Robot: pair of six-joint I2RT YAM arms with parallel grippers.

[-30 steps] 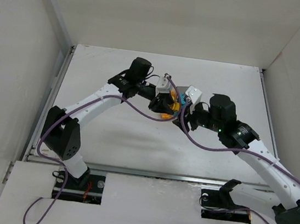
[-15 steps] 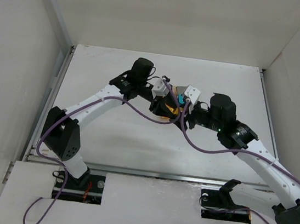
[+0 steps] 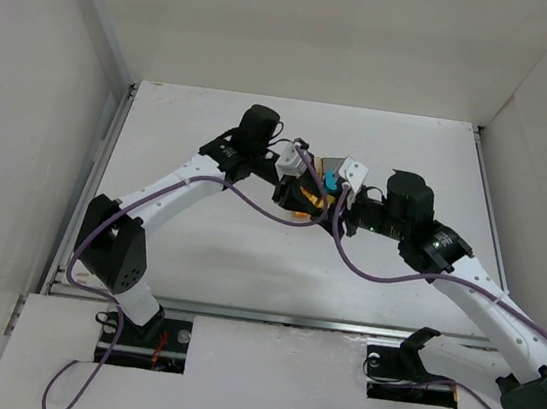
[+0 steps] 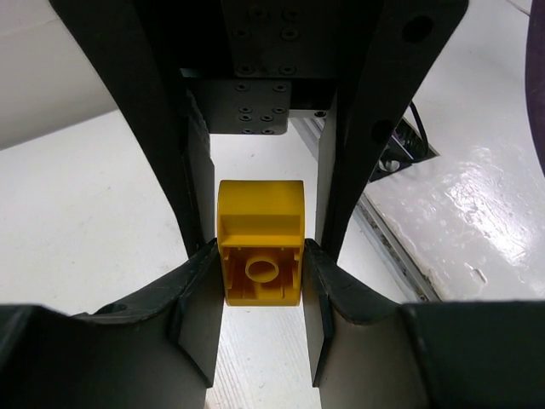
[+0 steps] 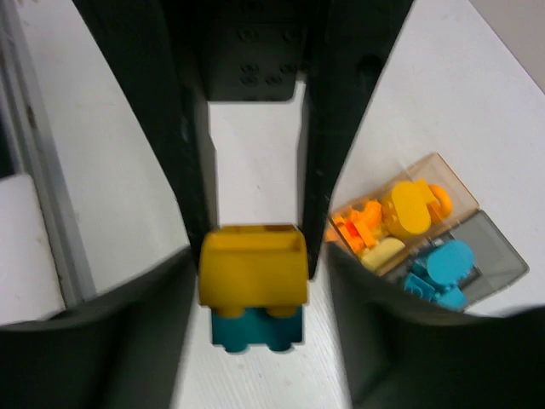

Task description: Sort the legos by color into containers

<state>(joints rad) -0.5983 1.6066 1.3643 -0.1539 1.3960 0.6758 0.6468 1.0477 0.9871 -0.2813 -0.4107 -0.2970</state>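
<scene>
1. Top view: my left claw (image 3: 296, 172) and right claw (image 3: 344, 189) hang close together over the middle of the table (image 3: 246, 261), tips nearly meeting. The bins (image 3: 305, 207) sit right under them and are mostly hidden; only an amber patch shows, just near of the left claw. A teal speck shows between the claws.
2. Left wrist: the left claw is closed down to brick width on a yellow brick (image 4: 260, 230). Pads press both its sides, hollow underside toward the camera, and it is held clear of the table.
3. Right wrist: the right claw is open around the stack (image 5: 253, 290) the left claw holds, a yellow brick clicked onto a teal one. The fingers flank the yellow part; contact on the right side is blurred, but the stack hangs from the left claw, so I judge it not gripped by the right one. To the right, the amber bin (image 5: 443, 169) holds orange and yellow pieces. The grey bin (image 5: 494, 251) touching it holds teal pieces.
4. Step, my read: mid-sort, only the left claw loaded, the right one open.
5. Next: close the right claw on the stack the left claw holds. The stack is mixed, so it needs splitting first, yellow to amber, teal to grey.
</scene>
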